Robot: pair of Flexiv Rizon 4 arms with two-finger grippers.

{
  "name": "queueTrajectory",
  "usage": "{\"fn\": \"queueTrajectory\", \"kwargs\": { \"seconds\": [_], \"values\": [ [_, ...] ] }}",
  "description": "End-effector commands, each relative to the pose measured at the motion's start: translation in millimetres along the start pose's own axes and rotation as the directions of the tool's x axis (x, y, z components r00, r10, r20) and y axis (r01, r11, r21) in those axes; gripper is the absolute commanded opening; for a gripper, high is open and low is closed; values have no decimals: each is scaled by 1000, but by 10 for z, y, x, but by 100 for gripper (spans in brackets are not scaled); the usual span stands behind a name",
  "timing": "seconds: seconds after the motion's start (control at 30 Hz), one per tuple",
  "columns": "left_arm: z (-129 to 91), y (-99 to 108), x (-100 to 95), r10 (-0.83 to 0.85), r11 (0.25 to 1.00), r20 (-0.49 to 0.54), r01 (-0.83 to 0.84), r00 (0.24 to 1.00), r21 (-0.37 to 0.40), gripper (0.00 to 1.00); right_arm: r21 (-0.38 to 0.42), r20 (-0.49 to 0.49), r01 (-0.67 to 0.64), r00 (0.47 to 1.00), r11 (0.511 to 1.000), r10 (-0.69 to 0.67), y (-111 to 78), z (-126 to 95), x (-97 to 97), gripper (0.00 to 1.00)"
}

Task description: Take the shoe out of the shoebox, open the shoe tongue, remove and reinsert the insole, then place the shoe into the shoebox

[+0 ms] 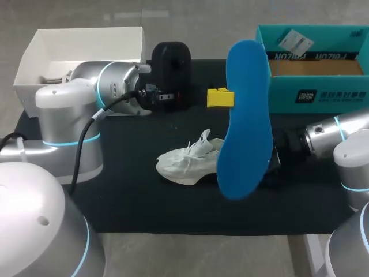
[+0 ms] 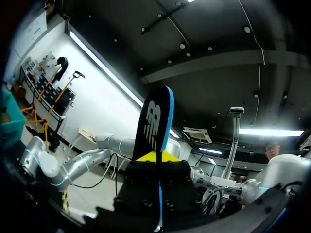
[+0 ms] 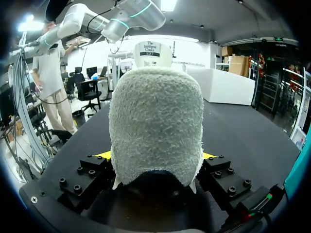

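The shoe point(image 1: 187, 161), white with loose laces, stands on its sole on the black table point(image 1: 144, 202) near the middle, toe toward my left arm. Its heel end runs behind the insole point(image 1: 248, 115) toward the right claw point(image 1: 271, 164), which the head view mostly hides. In the right wrist view the fuzzy heel of the shoe point(image 3: 155, 121) fills the space between the fingers of the right claw point(image 3: 155, 156), a yellow tip pressed against each side — a firm grip on it. The left claw point(image 1: 221, 98) holds the blue insole upright in the air above the shoe; the left wrist view shows the insole point(image 2: 154, 121) from its black side, clamped in the left claw point(image 2: 158, 162). The teal shoebox point(image 1: 323, 95) stands open at the table's far right, and a white open box point(image 1: 92, 46) at the far left.
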State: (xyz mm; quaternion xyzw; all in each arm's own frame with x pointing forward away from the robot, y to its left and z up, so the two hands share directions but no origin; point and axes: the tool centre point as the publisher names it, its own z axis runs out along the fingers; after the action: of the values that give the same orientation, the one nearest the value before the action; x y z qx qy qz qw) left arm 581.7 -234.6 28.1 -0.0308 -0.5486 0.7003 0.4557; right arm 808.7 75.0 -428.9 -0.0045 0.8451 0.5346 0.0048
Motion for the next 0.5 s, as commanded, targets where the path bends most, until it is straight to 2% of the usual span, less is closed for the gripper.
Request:
{"fn": "queueTrajectory", "kwargs": {
  "seconds": [0.03, 0.4, 0.47, 0.5],
  "values": [
    [0, 14, 8, 0, 1000, 1, 0, 1000, 3, 0, 2, 1, 0, 1000, 1000, 0, -3, 22, -2, 0],
    [0, 14, 8, 0, 1000, 1, 0, 1000, 3, 0, 2, 1, 0, 1000, 1000, 0, -3, 22, -2, 0],
    [0, 14, 8, 0, 1000, 1, 0, 1000, 3, 0, 2, 1, 0, 1000, 1000, 0, -3, 22, -2, 11],
    [0, 14, 8, 0, 1000, 1, 0, 1000, 3, 0, 2, 1, 0, 1000, 1000, 0, -3, 22, -2, 13]
  ]
}}
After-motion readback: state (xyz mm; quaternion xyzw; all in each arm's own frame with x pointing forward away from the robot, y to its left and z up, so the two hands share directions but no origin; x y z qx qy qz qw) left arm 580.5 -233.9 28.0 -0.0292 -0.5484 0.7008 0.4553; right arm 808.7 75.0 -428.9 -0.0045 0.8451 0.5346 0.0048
